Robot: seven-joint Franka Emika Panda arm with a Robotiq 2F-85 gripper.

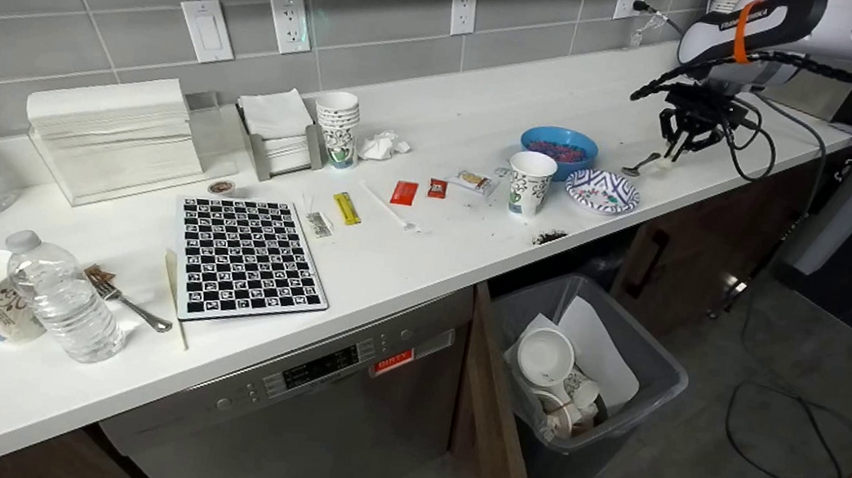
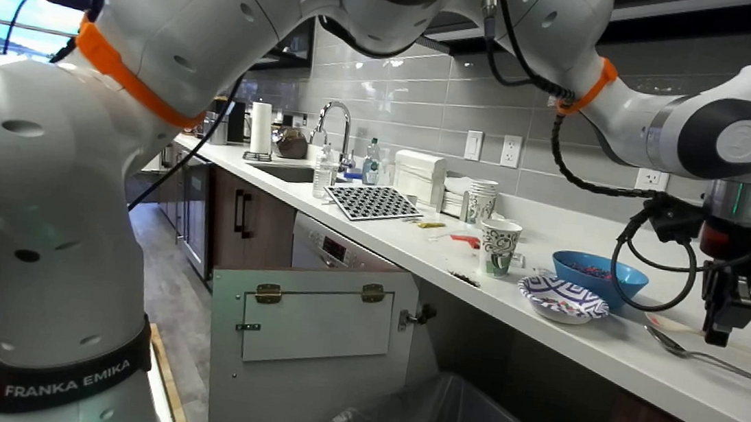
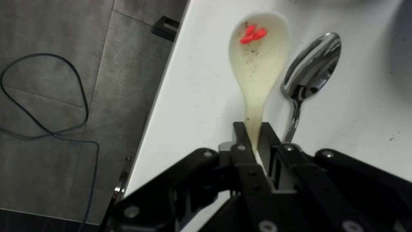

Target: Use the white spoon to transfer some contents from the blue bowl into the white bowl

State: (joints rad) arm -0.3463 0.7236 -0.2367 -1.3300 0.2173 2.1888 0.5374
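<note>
Pieces (image 3: 253, 34) in spoon (image 3: 262, 64), spoon between fingers (image 3: 239, 132), contents (image 1: 557, 152) in bowl (image 1: 561, 135) on counter (image 1: 450, 119)

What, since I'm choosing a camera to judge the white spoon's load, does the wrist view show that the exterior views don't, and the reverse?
Only the wrist view: distinct red pieces and dark specks in the white spoon, plus a clear look at its handle between the gripper's fingertips.

Only the exterior views: the pink-purple contents inside the blue bowl, the checkered board, water bottle, stacked cups and wall outlets.

All three share: the white spoon at the gripper, and the metal spoon lying on the counter.
</note>
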